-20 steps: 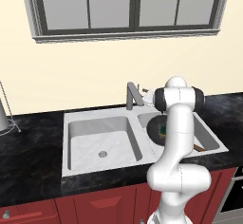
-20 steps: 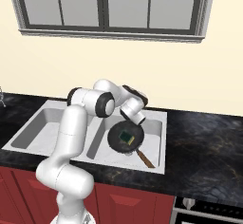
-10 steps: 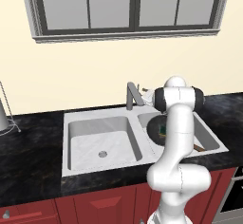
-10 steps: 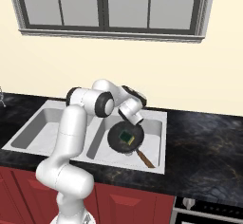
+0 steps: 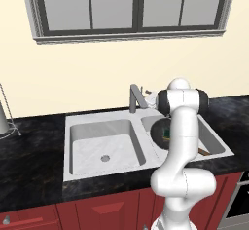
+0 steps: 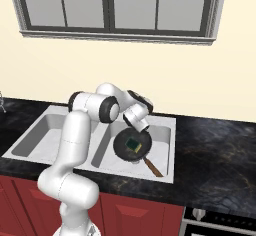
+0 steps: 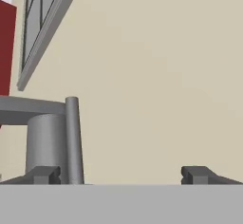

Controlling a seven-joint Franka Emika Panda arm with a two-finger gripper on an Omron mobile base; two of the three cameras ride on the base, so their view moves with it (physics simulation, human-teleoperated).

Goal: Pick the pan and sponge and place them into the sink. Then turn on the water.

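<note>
The black pan (image 6: 131, 147) lies in the right basin of the grey sink (image 6: 170, 145), its brown handle pointing to the front right. The green-topped sponge (image 6: 132, 144) rests inside the pan. In the left base view the pan (image 5: 159, 130) and sponge (image 5: 167, 134) show partly behind my arm. My gripper (image 5: 146, 97) is raised at the grey faucet (image 5: 133, 98) and points at the back wall. It is open (image 7: 121, 174), with the faucet's thin upright rod (image 7: 72, 140) just inside the left fingertip (image 7: 47, 174). No water is in view.
The sink's (image 5: 97, 120) left basin (image 5: 103, 148) holds nothing but its drain. Black counter (image 6: 215, 150) runs on both sides. A metal object (image 5: 3, 121) stands at the far left. A window (image 5: 131, 7) sits above, and an oven front (image 6: 220, 222) is at the lower right.
</note>
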